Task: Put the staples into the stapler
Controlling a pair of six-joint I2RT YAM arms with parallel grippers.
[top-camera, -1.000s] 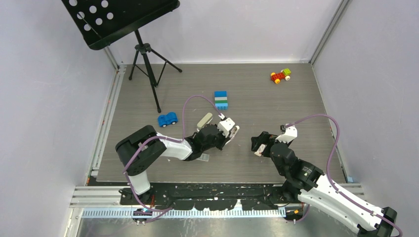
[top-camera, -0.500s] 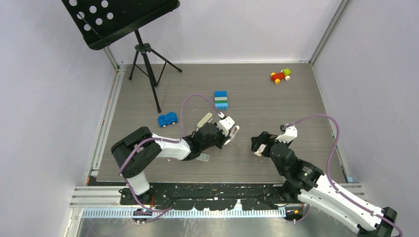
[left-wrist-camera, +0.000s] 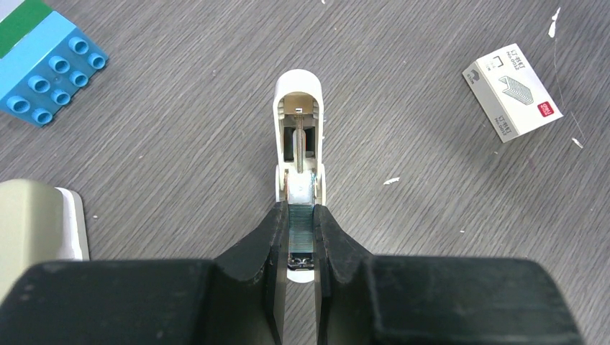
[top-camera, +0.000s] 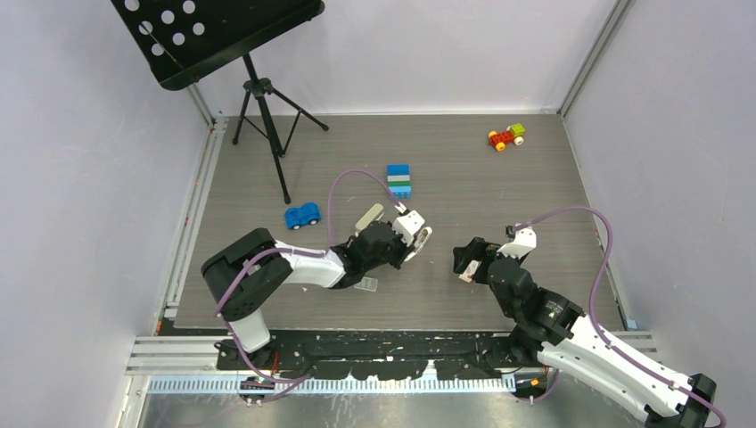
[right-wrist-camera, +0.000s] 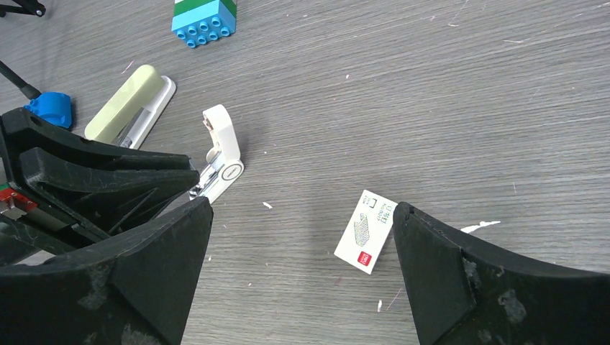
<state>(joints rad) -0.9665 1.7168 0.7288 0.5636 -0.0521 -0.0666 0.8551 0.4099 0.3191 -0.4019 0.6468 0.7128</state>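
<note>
Just right of the beige stapler (left-wrist-camera: 29,215), the nearer left tool (left-wrist-camera: 298,212) clamps a white clip-like piece (left-wrist-camera: 298,108); right tool (right-wrist-camera: 302,207) gapes.

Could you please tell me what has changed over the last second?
The left arm's elbow swung slightly left and toward the near edge. The left gripper stays shut on the white clip; the open right gripper, stapler and staple box have not moved.
</note>
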